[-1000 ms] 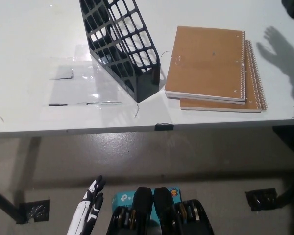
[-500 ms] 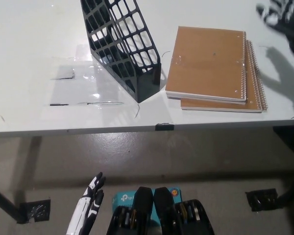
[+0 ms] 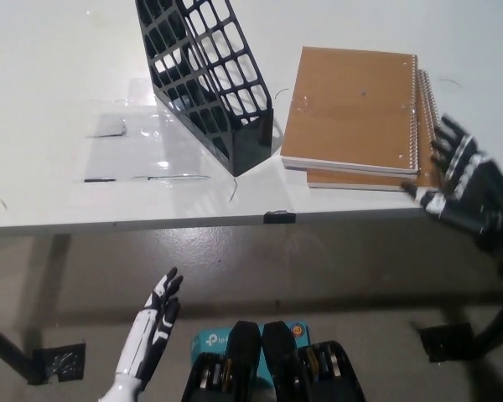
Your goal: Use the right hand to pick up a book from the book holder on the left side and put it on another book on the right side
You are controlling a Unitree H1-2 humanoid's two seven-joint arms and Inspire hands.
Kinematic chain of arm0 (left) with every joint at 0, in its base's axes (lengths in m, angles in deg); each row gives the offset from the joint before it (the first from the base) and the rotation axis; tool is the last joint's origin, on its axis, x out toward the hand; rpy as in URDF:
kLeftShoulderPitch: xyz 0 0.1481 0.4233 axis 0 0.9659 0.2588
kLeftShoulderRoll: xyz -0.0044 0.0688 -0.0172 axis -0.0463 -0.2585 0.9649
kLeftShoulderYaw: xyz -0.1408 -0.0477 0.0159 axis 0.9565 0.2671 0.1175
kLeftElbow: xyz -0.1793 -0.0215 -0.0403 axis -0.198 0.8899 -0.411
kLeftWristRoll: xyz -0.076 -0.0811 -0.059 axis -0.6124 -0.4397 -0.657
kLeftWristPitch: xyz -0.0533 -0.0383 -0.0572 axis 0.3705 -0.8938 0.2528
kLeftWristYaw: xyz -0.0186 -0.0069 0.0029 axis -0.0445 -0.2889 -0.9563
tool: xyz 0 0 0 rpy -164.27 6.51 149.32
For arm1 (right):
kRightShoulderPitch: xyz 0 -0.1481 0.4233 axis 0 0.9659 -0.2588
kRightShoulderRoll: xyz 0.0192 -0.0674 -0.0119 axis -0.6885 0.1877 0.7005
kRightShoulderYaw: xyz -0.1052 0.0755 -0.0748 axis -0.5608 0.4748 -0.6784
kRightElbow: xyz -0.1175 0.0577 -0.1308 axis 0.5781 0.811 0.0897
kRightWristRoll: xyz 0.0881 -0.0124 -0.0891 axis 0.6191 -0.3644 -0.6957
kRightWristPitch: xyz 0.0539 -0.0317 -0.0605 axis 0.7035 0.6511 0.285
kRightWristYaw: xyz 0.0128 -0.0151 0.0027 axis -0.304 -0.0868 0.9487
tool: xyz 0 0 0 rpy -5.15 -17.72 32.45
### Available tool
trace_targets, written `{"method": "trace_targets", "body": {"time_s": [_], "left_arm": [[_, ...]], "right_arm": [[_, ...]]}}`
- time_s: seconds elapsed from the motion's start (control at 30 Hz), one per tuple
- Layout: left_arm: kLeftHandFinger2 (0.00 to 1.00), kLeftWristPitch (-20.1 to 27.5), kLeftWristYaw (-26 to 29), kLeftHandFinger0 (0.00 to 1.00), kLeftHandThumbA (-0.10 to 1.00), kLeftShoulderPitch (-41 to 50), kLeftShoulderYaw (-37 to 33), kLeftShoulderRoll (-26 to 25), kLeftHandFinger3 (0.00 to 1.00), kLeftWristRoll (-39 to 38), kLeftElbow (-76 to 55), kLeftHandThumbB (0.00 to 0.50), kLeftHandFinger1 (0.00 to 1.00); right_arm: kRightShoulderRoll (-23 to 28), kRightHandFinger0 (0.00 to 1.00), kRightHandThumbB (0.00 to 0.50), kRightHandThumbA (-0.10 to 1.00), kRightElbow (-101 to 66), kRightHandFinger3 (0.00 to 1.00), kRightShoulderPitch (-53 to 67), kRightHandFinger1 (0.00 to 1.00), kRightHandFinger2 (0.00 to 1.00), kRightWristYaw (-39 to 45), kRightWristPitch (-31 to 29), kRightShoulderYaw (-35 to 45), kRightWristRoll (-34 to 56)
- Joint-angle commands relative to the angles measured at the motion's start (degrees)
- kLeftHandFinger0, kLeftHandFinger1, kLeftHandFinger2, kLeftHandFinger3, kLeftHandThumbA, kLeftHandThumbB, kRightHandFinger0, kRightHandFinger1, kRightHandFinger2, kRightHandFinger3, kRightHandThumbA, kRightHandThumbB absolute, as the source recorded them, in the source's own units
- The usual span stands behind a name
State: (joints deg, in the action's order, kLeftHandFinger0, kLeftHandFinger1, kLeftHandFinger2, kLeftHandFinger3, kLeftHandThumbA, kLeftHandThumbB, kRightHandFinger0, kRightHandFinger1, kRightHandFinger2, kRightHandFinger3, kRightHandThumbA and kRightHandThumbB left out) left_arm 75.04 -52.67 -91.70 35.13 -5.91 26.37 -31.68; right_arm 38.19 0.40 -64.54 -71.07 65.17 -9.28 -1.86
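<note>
Nearby, book holder (image 3: 208, 79) just beside stacked books (image 3: 356, 109); right hand (image 3: 465, 184) empty.

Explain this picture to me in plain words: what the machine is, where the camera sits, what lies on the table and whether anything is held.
This is one view from a camera on a humanoid robot's head, looking steeply down. On the white table stands a black lattice book holder, which looks empty. To its right lie two brown spiral notebooks, one stacked on the other. The black right hand is open at the table's right edge beside the notebooks and holds nothing. The white left hand rests low, below the table, also open and empty.
</note>
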Motion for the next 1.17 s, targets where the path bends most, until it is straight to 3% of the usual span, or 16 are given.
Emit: {"method": "trace_targets", "body": {"time_s": [0.0,0.03,0.27,0.4,0.5,0.7,1.13], "left_arm": [[1.0,1.83,1.44,0.99,1.0,-4.1,1.41,-1.02,1.0,-1.53,-0.81,0.177,1.0],[1.0,2.01,1.34,0.99,1.0,-4.07,1.4,-1.04,1.0,-1.64,-0.65,0.178,1.0],[1.0,1.94,0.82,0.99,1.0,-3.45,1.4,-1.42,1.0,-1.91,-1.12,0.182,1.0],[1.0,1.94,0.98,0.99,1.0,-3.16,1.33,-1.17,1.0,-1.83,-1.0,0.187,1.0],[1.0,1.98,1.1,0.98,1.0,-1.99,1.11,-1.14,1.0,-1.32,-1.67,0.177,1.0],[1.0,1.27,0.59,0.98,1.0,0.4,0.84,-1.63,1.0,-1.14,-3.41,0.183,1.0],[1.0,1.24,0.28,0.99,1.0,1.93,0.14,-1.83,1.0,-0.74,-3.92,0.194,1.0]], "right_arm": [[-2.66,1.0,0.154,0.75,-19.08,1.0,6.7,1.0,1.0,0.0,-15.54,-4.4,-10.97],[-3.79,1.0,0.151,0.74,-13.0,1.0,8.21,1.0,1.0,-2.31,-19.95,-4.92,-14.89],[-6.39,1.0,0.129,0.68,7.36,1.0,10.17,1.0,1.0,-8.74,-27.93,-5.79,-20.56],[-6.16,1.0,0.095,0.63,13.76,1.0,9.61,1.0,1.0,-9.76,-29.48,-6.05,-21.61],[-5.66,1.0,0.115,0.68,17.85,1.0,9.75,1.0,1.0,-10.42,-29.55,-6.57,-22.73],[-5.36,1.0,0.112,0.6,23.06,1.0,10.79,1.0,1.0,-10.76,-31.79,-7.54,-23.75],[-5.21,1.0,0.124,0.58,23.41,1.0,13.02,1.0,1.0,-10.6,-33.57,-7.64,-24.98]]}}
